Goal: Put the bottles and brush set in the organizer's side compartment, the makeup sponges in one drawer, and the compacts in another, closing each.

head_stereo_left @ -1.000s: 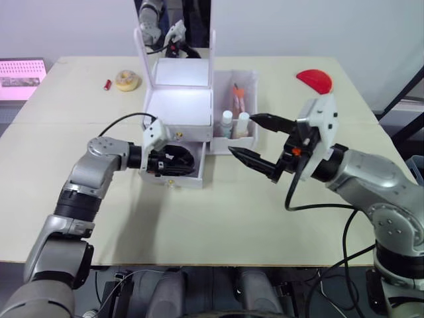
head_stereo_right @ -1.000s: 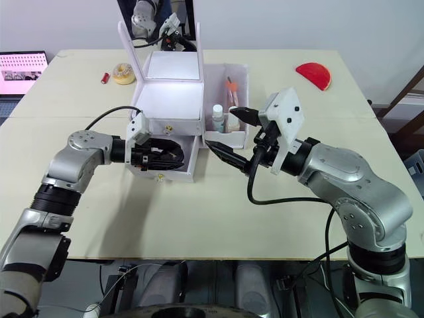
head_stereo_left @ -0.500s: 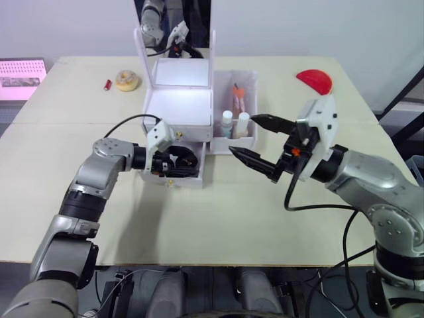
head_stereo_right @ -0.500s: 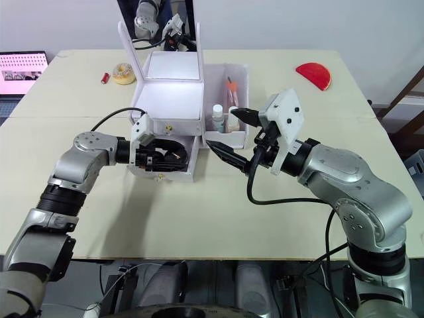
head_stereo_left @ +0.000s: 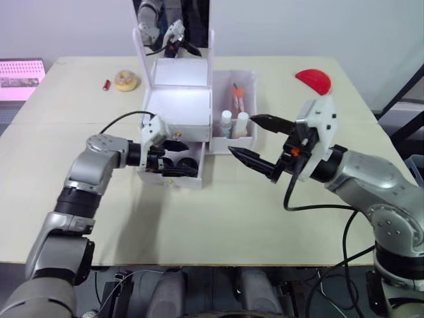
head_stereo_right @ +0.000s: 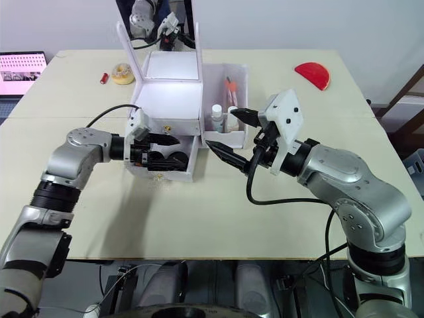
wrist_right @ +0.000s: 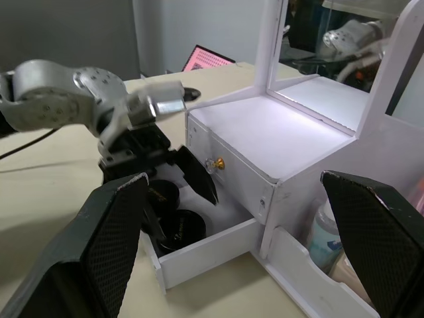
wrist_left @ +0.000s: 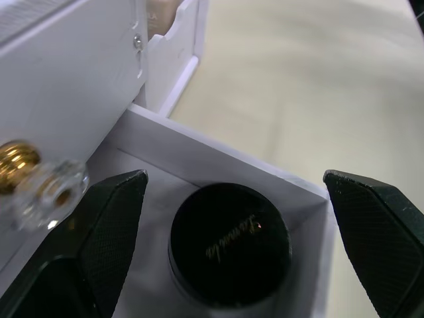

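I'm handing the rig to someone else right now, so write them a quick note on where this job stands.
Left gripper: open, empty, at the open lower drawer.
Right gripper: open, empty, above the table in front of the side compartment.
Two black compacts lie in the lower drawer. Bottles and brush set stand in the side compartment. Upper drawer is shut; contents can't be seen.
Done: compacts, bottles and brushes placed.
Left: push the lower drawer shut; check the sponges.
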You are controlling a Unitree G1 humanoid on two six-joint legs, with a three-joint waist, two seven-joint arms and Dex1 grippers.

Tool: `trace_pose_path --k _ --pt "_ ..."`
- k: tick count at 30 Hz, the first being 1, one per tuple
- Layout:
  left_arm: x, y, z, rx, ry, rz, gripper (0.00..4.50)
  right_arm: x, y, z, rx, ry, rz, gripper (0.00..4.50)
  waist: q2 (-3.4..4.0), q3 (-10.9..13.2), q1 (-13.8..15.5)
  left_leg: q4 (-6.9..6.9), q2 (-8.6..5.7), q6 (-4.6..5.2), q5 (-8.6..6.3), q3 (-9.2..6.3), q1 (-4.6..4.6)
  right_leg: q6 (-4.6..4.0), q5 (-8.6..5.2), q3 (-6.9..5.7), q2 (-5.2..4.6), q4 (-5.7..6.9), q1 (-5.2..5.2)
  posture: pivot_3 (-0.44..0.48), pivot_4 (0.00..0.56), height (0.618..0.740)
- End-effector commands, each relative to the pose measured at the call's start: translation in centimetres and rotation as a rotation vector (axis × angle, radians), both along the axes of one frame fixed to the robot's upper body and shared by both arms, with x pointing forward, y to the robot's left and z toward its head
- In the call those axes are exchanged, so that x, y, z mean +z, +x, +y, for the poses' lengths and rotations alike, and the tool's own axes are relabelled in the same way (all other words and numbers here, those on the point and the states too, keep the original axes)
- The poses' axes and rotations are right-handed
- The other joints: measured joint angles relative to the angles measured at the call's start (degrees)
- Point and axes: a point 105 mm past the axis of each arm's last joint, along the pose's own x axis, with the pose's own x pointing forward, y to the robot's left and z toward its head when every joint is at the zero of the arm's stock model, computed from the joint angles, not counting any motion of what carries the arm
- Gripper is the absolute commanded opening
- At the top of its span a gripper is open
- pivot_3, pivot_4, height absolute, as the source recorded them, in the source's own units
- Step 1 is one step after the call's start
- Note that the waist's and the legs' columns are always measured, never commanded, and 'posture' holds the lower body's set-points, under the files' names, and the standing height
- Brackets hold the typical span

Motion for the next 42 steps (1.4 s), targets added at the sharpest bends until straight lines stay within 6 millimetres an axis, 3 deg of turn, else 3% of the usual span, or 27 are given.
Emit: trace_pose_path --k 1,9,12,14,19,33,42 --pt "2.5 -1.3 1.8 -0.006 -0.061 -0.023 4.49 0.6 -0.6 0.0 0.009 0.003 -0.041 4.5 0.01 0.0 0.0 -0.01 0.01 0.0 0.0 0.0 0.01 -0.03 -0.02 0.0 0.0 -0.01 0.0 0.0 0.15 0.74" --pt "3.5 -2.8 4.9 0.06 -0.085 0.042 4.49 0.4 -0.9 -0.7 0.005 -0.001 -0.036 4.5 0.0 0.0 0.2 0.03 0.0 0.0 0.0 0.0 0.01 -0.07 -0.04 0.0 0.0 0.0 0.03 0.0 0.15 0.74" --pt "3.2 -3.6 6.5 0.054 -0.03 0.061 3.76 0.2 -1.3 -1.3 0.0 -0.017 -0.024 4.5 0.0 0.0 0.2 -0.01 0.0 0.0 0.0 0.0 0.03 -0.09 -0.05 0.01 0.0 0.0 0.03 0.0 0.15 0.74" --pt "3.1 -4.4 6.6 0.011 -0.008 0.09 2.85 0.0 -1.4 -1.8 -0.006 -0.031 -0.016 4.5 0.0 0.0 0.2 -0.03 0.0 0.0 0.0 0.0 0.04 -0.09 -0.06 0.0 0.0 -0.02 0.03 0.0 0.15 0.74" --pt "1.6 -5.4 6.9 -0.039 0.079 0.121 0.1 -0.2 -1.7 -2.4 -0.016 -0.05 -0.005 4.5 0.01 0.0 0.2 -0.01 0.01 0.0 0.0 0.01 0.04 -0.12 -0.06 0.01 -0.01 -0.02 0.03 0.0 0.15 0.74" --pt "-1.9 -3.5 4.9 0.017 0.213 0.023 0.04 -0.1 -1.9 -2.8 -0.011 -0.066 0.001 4.5 -0.01 0.0 0.2 0.04 0.0 0.0 0.0 0.01 0.0 -0.12 -0.05 0.02 0.0 -0.02 0.04 0.0 0.15 0.74" --pt "-1.9 -1.3 3.1 0.13 0.123 0.0 0.04 -0.1 -1.8 -2.3 0.016 -0.064 0.007 4.5 -0.02 0.0 0.4 0.16 0.0 0.0 0.0 0.0 0.03 -0.12 -0.04 0.02 0.0 0.02 0.13 0.0 0.15 0.74"
